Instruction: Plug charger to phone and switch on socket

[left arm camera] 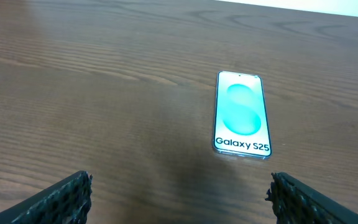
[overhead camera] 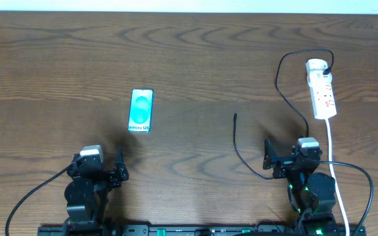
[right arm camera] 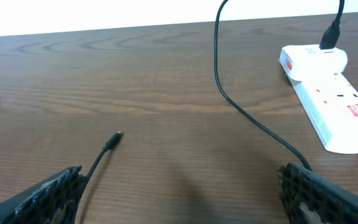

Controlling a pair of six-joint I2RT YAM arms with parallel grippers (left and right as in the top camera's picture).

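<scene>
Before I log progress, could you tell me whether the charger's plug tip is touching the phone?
Apart: the overhead view shows a wide stretch of table between the plug tip and the phone.

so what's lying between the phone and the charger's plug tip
Nothing. In the overhead view the stretch of table between the phone and the charger's plug tip is bare wood.

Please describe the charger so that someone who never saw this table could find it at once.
At the right of the wooden table lies a white power strip. The charger leaves its top end and finishes in a small free tip nearer the middle. Unlike the thicker white cord nearby, it is thin and black.
</scene>
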